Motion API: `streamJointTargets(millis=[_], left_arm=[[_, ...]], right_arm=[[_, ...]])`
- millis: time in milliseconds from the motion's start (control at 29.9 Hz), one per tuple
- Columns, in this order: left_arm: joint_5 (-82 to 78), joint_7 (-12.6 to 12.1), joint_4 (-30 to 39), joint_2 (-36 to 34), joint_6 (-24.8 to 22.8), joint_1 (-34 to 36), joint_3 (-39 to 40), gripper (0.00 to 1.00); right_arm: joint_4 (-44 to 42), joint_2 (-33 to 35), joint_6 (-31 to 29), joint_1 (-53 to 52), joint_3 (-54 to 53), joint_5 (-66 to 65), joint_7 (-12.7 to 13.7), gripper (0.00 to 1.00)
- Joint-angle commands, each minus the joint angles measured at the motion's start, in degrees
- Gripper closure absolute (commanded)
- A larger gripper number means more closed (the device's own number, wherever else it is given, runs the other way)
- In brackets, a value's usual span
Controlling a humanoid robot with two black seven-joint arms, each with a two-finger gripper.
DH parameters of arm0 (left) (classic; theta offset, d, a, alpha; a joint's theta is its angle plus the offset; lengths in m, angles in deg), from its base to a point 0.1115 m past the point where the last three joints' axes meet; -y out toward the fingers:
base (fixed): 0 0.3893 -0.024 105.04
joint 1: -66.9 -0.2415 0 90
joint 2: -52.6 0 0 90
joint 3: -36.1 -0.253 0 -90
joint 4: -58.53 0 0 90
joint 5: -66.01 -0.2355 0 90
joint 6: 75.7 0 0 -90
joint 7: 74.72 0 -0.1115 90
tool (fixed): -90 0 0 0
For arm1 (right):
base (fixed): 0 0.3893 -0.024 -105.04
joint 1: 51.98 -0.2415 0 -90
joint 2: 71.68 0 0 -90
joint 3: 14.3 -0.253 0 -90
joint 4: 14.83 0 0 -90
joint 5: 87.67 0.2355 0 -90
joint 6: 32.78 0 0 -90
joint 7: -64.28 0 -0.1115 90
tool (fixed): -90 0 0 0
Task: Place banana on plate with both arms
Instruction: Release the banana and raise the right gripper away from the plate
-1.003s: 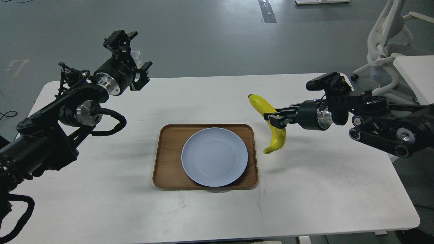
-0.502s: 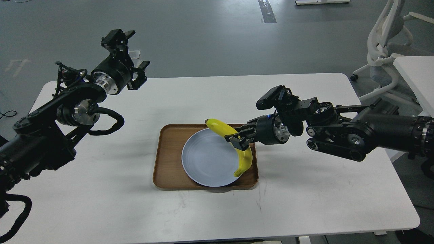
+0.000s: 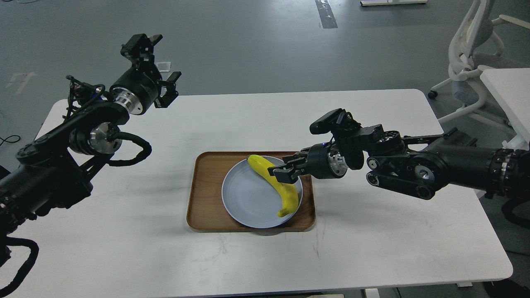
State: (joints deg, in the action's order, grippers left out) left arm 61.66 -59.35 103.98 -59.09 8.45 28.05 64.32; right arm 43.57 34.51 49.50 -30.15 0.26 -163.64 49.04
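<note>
The yellow banana (image 3: 285,192) lies on the right half of the pale blue-lavender plate (image 3: 244,198). My right gripper (image 3: 280,170) is open by the banana's middle, reaching in from the right. My left gripper (image 3: 167,89) is raised above the table's far left part, well away from the plate; its fingers stand apart and hold nothing.
The plate sits in a brown wooden tray (image 3: 205,194) in the middle of the white table (image 3: 372,240). A white chair (image 3: 472,54) and another white tabletop (image 3: 507,91) stand off the far right edge.
My right arm carried the banana left from beside the tray to over the plate, then lowered it slightly and let it go. My left arm shifted only slightly.
</note>
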Motion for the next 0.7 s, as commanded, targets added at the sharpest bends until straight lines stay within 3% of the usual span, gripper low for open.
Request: streamJointTargets(millis=[0, 201, 301, 368, 401, 535, 669], left_arm=[[0.0, 0.2, 0.0, 0.3, -0.1, 0.0, 0.0, 0.02], [0.3, 0.1, 0.1, 0.1, -1.6, -0.1, 0.1, 0.02], [0.8, 0.0, 0.0, -0.1, -2.9, -1.1, 0.6, 0.02], [0.9, 0.0, 0.0, -0.1, -3.1, -1.9, 0.8, 0.02], [0.9, 0.0, 0.0, -0.1, -3.1, -1.9, 0.8, 0.02], [2.3, -0.4, 0.0, -0.4, -5.0, -3.9, 2.3, 0.02], [4.6, -1.0, 0.0, -0.4, -8.2, -5.9, 4.6, 0.02]], right_arm=[[0.0, 0.1, 0.0, -0.5, -0.4, 3.2, 0.2, 0.01], [-0.1, 1.6, 0.0, -0.5, -7.0, 8.3, 0.3, 0.0], [-1.4, 4.6, -0.4, 0.9, -15.3, 23.4, 1.1, 0.0], [-2.1, 5.4, -0.5, 3.5, -22.8, 40.5, 2.8, 0.0], [-2.2, 5.4, -0.5, 3.5, -22.8, 40.6, 2.9, 0.0], [-2.2, 8.8, -0.7, 9.0, -36.1, 65.8, 7.8, 0.0], [-4.3, 8.9, -0.9, 14.8, -45.0, 75.2, 10.9, 0.0]])
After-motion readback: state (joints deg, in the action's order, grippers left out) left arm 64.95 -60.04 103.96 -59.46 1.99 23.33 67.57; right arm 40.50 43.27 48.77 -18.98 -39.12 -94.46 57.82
